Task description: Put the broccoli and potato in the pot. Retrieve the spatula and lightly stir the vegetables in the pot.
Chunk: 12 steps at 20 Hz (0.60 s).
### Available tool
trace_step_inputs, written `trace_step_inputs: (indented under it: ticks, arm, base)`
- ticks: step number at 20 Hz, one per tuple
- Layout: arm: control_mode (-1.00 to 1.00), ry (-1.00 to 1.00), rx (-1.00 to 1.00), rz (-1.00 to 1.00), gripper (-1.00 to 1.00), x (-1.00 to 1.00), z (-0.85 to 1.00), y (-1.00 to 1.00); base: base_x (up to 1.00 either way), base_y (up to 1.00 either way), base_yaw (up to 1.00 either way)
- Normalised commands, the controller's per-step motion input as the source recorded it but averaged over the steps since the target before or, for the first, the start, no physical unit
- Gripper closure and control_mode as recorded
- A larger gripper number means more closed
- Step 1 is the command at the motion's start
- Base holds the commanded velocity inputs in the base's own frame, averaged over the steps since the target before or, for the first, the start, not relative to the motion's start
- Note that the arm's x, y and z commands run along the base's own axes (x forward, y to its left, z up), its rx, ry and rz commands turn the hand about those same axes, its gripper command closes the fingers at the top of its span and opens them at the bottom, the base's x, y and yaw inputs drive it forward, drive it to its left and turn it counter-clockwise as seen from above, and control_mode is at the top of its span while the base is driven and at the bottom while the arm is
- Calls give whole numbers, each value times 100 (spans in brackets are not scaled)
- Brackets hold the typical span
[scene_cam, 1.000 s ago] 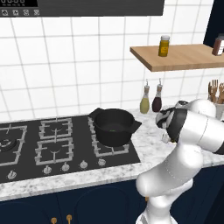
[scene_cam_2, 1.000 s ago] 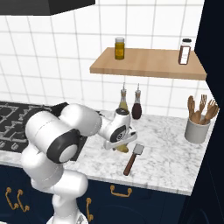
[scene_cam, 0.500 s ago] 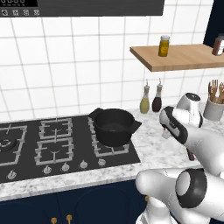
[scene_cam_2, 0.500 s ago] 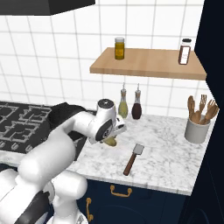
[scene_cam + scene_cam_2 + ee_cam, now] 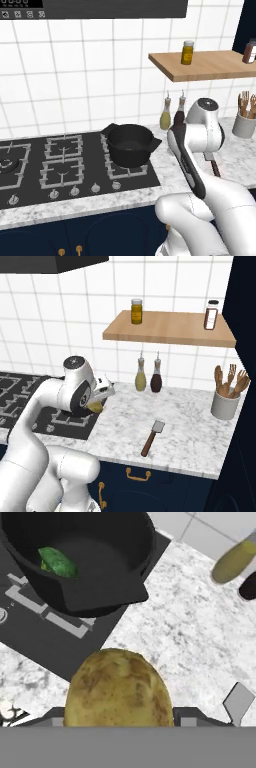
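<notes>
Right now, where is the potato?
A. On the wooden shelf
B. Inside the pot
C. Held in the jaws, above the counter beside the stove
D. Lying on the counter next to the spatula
C: the potato sits between the jaws, over the marble counter, short of the pot, which holds only the broccoli.

My two base cameras look forward and down from behind me, sharing the table and pot; my hand camera looks close down.
</notes>
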Motion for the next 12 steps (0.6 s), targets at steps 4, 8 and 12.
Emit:
trace_step_inputs:
  ticks: [4, 8, 12]
  arm:
    - [-100, 0, 0, -1, 100, 12, 95, 55]
    - [-100, 0, 1, 0, 100, 74, 49, 48]
    - [-100, 6, 2, 0, 100, 95, 2, 46]
  base:
    - [0, 0, 0]
    - [0, 0, 0]
    - [0, 0, 0]
